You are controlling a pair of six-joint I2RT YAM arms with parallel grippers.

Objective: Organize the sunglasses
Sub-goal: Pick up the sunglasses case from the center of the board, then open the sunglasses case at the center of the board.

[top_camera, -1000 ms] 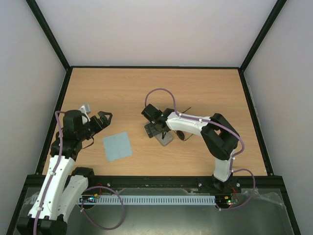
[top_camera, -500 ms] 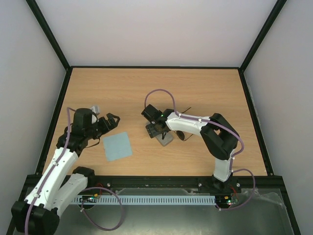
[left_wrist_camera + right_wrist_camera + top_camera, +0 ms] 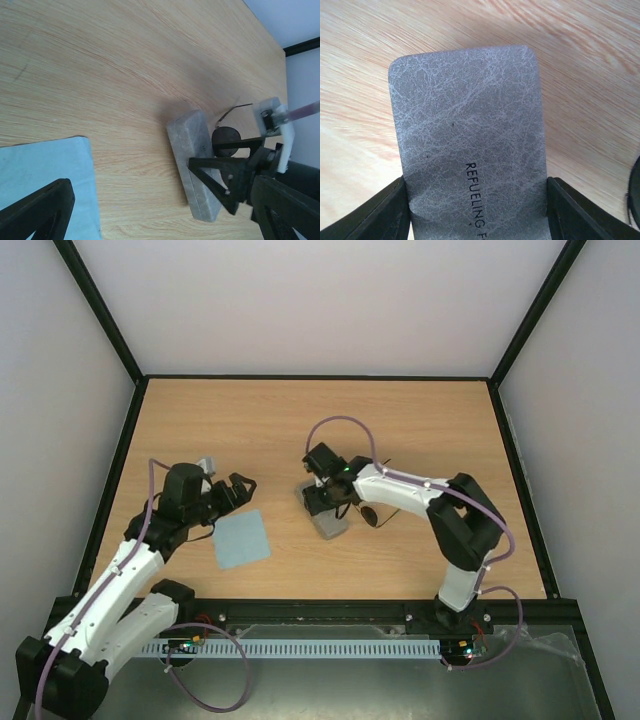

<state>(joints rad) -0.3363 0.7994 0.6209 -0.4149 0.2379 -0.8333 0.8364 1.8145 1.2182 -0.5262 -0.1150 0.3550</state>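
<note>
Right hand (image 3: 322,500) grips grey case (image 3: 332,526), sunglasses (image 3: 371,514) just beside it

The only writing that can be read stands on the grey case (image 3: 470,125), in the right wrist view. It is a line of small black capitals spelling "REFUELING", followed by a letter that looks like an F and is cut off by the picture's lower edge. The line runs along the case's length, about midway across its width. It is turned sideways, heading from the case's middle toward the end flanked by the right gripper (image 3: 476,215). In the top and left wrist views the case is too small for any print to be read.
</note>
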